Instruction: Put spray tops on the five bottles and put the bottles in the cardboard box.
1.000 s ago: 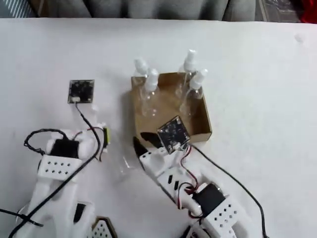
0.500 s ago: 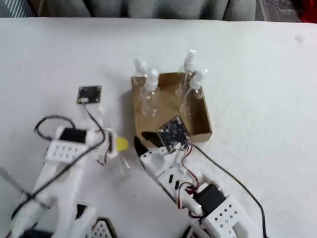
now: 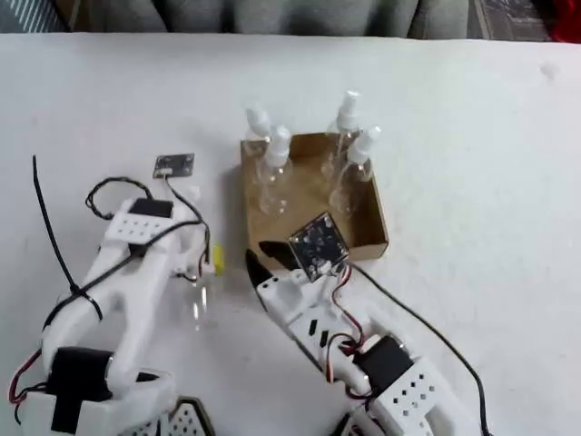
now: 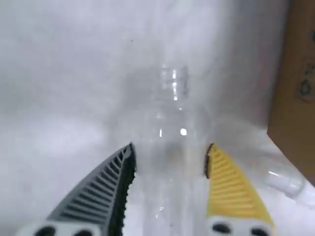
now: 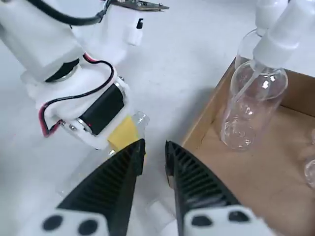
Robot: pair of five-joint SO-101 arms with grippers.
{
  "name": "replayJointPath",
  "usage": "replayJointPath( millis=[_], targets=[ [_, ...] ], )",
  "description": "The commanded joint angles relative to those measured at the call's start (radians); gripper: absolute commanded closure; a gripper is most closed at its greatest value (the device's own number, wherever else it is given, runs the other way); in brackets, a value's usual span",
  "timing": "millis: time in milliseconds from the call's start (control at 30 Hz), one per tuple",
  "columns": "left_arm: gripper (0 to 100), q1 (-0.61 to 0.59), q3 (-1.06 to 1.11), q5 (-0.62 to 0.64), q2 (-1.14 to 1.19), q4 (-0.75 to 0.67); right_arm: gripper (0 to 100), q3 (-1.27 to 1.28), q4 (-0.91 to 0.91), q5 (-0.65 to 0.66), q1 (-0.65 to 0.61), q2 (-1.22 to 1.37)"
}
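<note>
Left gripper [image 4: 170, 147] clamps the uncapped fifth clear plastic bottle [image 4: 172, 98] lying on white bench [image 3: 472, 136]. Four spray-topped bottles [image 3: 272, 173] stand in brown cardboard box [image 3: 368, 243]. Right gripper [image 5: 153, 143] narrow, empty.

A white desk [image 3: 472, 136] spreads out under me, its plain surface bearing a small faint round mark [image 3: 547, 69] near the far right corner. Beyond its far edge I see grey cushioned furniture [image 3: 272, 16], with a blue-and-white striped thing [image 3: 25, 13] at the left end and a red object [image 3: 567, 18] at the right.
</note>
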Motion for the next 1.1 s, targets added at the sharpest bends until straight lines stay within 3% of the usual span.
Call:
replayJointPath(
  millis=[0,233,433,600,867,1067],
  targets=[
    [97,-0.013,-0.049,0.000,-0.001,0.008,96.7,-0.008,0.002,0.012,0.010,-0.013],
    [98,-0.018,-0.060,-0.167,-0.008,-0.005,96.7,-0.015,0.047,0.012,0.010,-0.015],
    [98,-0.101,-0.060,-0.175,-0.008,-0.064,96.7,-0.077,0.203,0.106,0.004,-0.008],
    [98,-0.058,-0.052,-0.178,0.001,-0.064,96.7,-0.114,0.278,0.132,0.004,-0.008],
    [68,-0.058,-0.048,-0.176,0.002,-0.064,96.7,-0.112,0.282,0.137,0.004,-0.008],
    [68,-0.051,-0.061,-0.178,0.073,-0.066,96.7,-0.109,0.282,0.138,0.004,-0.008]
  ],
)
